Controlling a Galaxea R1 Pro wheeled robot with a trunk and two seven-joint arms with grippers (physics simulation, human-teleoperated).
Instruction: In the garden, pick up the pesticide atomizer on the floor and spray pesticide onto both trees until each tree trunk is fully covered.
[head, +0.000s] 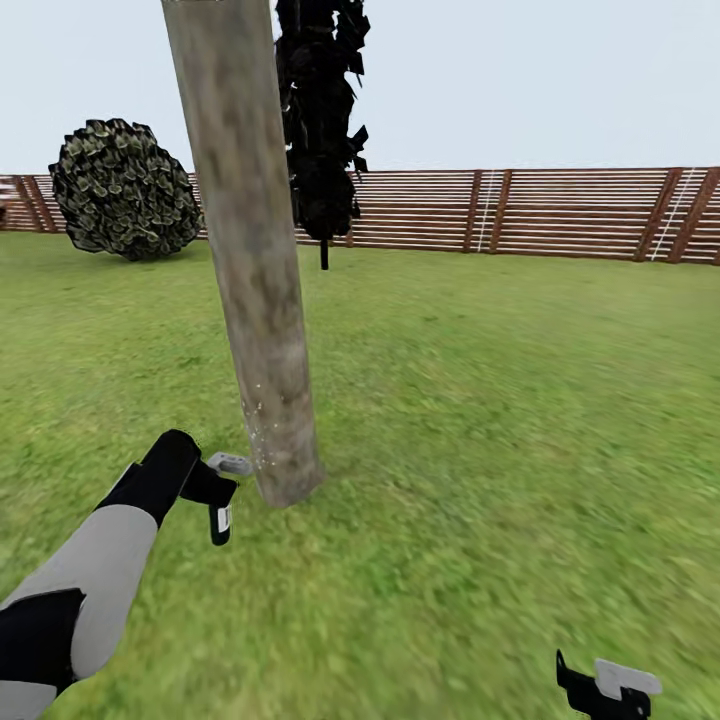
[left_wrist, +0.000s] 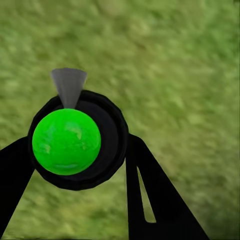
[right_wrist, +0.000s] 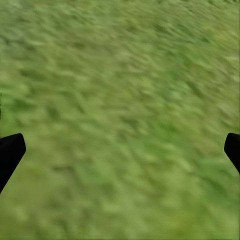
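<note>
Holding the pesticide atomizer (head: 221, 520) in my left gripper (head: 215, 492), I have my left arm stretched forward over the grass (head: 480, 400), low down and just beside the foot of the tree trunk (head: 255, 300). In the head view the small dark bottle hangs downward from my fingers, its white label facing me, well short of touching the bark. A scatter of tiny pale specks shows on the lower trunk, level with my gripper and a little above it. In the left wrist view my two black fingers (left_wrist: 150, 195) close on either side of the atomizer's round dark body (left_wrist: 112, 145), which carries a bright green ball on its near end and a small grey cone at its edge, with blurred lawn behind.

My right gripper (head: 608, 690) sits low at my right side, well apart from the trunk. In the right wrist view its fingertips (right_wrist: 10, 152) stand far apart at the two edges with only grass between them, so it is spread wide and carries nothing.

The trunk rises mottled grey-brown and leans slightly. Behind it stand a narrow black-leaved tree (head: 320, 120), a round leafy bush (head: 125, 190) off to the left, and a brown slatted fence (head: 560, 215) running across the back of the lawn.
</note>
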